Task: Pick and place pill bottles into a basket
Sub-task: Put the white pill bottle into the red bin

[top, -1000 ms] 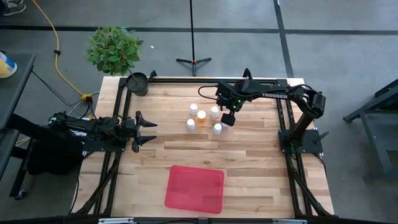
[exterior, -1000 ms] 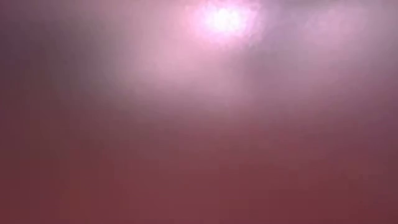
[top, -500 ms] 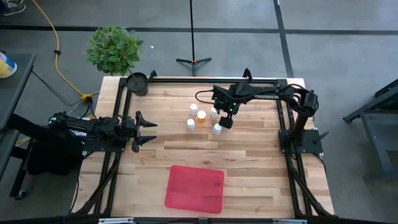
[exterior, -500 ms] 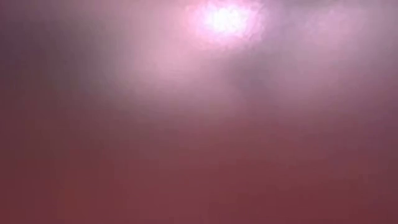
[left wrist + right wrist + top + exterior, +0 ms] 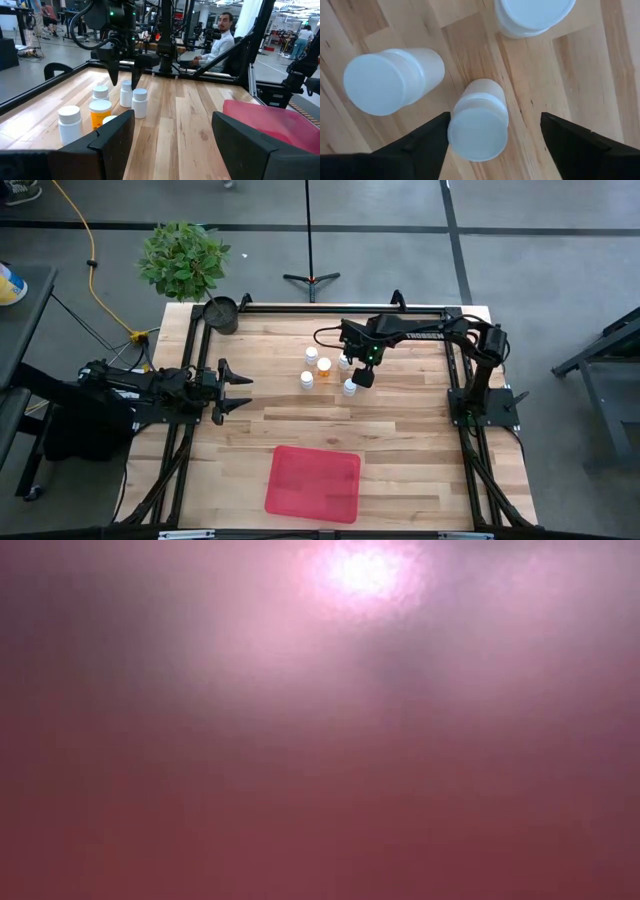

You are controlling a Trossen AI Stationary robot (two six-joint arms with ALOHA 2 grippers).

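Left pincer [image 5: 238, 391] sits idle at the 9 o'clock edge of the pale wooden plank worktop [image 5: 410, 440], its two dark fingers spread roughly halfway with nothing between them; in the left wrist view its own fingers [image 5: 114, 137] frame the bottle group from the side. Small dark round pot [image 5: 221, 313] stands at the 11 o'clock corner of the worktop, with a leafy green plant [image 5: 183, 258] growing out of it. Flat red rectangular plastic basket [image 5: 313, 482] with low walls lies at 6 o'clock, nothing in it, well apart from the bottles. Tiny cylindrical pill bottles [image 5: 323, 366] with white round caps, one with a clearly orange body, stand upright in a loose cluster just past worktop centre toward 12 o'clock; count from the high view is about five, a sixth cannot be confirmed. Right pincer [image 5: 357, 370] is down over the 3 o'clock side of that cluster, arm reaching in from the 2 o'clock corner. In the right wrist view a white-capped bottle [image 5: 479, 120] stands between the dark fingers [image 5: 422, 141], one finger touching or nearly touching the cap, the other clearly apart from it, so the pincer is partly spread around it and not clamped. Two more bottles stand just beside. The low view is a pinkish-red blur. A seated person [image 5: 220, 42] shows beyond the worktop.
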